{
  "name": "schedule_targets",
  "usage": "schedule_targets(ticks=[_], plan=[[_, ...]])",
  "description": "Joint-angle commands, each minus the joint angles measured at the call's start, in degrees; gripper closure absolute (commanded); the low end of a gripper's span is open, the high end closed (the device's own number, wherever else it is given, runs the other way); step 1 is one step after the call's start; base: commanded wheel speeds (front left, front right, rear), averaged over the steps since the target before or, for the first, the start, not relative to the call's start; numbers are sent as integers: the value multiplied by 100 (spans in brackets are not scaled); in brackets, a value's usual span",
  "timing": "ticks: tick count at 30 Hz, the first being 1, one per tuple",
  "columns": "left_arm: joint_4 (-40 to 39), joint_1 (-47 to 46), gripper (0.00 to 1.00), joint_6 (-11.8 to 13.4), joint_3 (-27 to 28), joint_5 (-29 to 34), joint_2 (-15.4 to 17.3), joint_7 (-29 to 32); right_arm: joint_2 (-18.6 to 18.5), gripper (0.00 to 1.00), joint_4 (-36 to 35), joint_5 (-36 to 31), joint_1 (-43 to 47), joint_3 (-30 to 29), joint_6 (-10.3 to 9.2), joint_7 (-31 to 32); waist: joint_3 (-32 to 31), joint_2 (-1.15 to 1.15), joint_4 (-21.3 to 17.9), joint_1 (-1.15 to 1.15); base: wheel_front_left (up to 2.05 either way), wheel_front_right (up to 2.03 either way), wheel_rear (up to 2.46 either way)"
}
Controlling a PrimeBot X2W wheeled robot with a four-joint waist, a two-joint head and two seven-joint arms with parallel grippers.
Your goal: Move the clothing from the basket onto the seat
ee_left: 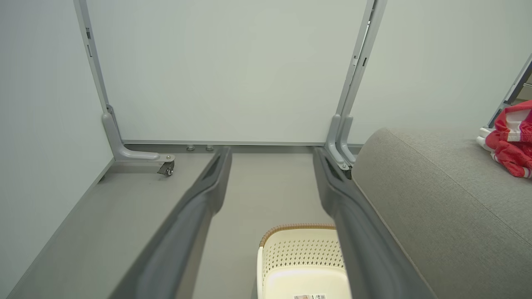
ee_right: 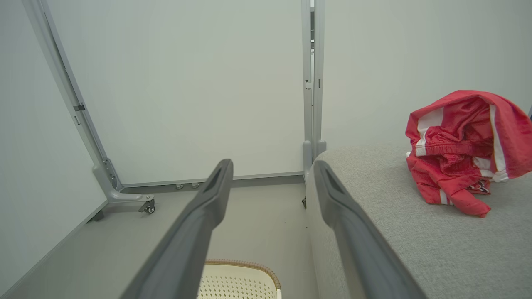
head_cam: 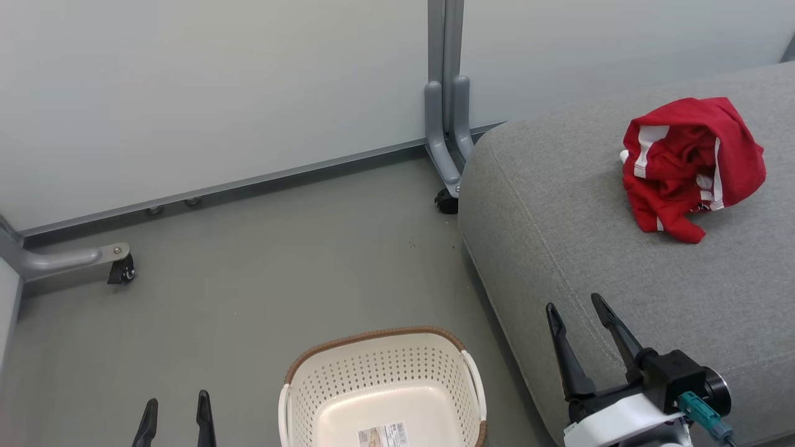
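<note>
The red clothing point(head_cam: 689, 164) with white panels lies crumpled on the grey seat point(head_cam: 596, 248) toward its far right; it also appears as clothing point(ee_right: 461, 145) and clothing point(ee_left: 511, 141) in the wrist views. The cream basket point(head_cam: 385, 379) stands on the floor left of the seat, holding nothing but a paper label on its bottom. My right gripper point(head_cam: 577, 316) is open over the seat's front left corner, well short of the clothing. My left gripper point(head_cam: 176, 413) is open at the lower left, beside the basket point(ee_left: 299, 257).
Grey floor point(head_cam: 248, 292) spreads left of the seat. Pale partition panels stand behind, with a grey post foot and caster point(head_cam: 446, 198) at the seat's far corner and another caster foot point(head_cam: 118, 264) at the left.
</note>
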Motion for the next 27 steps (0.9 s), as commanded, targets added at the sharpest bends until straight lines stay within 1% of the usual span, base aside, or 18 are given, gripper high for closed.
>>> schedule_targets(ticks=[1,18,20,21,25,27], plan=[[-1,35,0,21,-12,-3,7,0,-13,0,20,-1,42,8,-8,-17,17,0,-4,1,0,0,0],[47,-142,0,-5,-85,132,5,-1,-47,0,39,41,73,51,-8,-17,-41,0,12,1,0,0,0],[68,-133,0,28,-91,120,6,-2,-50,0,39,42,98,29,-8,-17,-53,0,53,1,0,0,0],[58,-61,100,33,-106,114,-1,1,-26,100,28,40,43,17,0,0,-47,0,39,1,0,0,0],[266,-21,100,45,-143,84,-24,7,-10,100,208,59,133,24,1,12,-48,0,49,1,0,0,0],[296,-88,100,37,-129,-137,-23,63,-15,100,197,304,124,6,1,47,-39,0,58,1,0,0,0]])
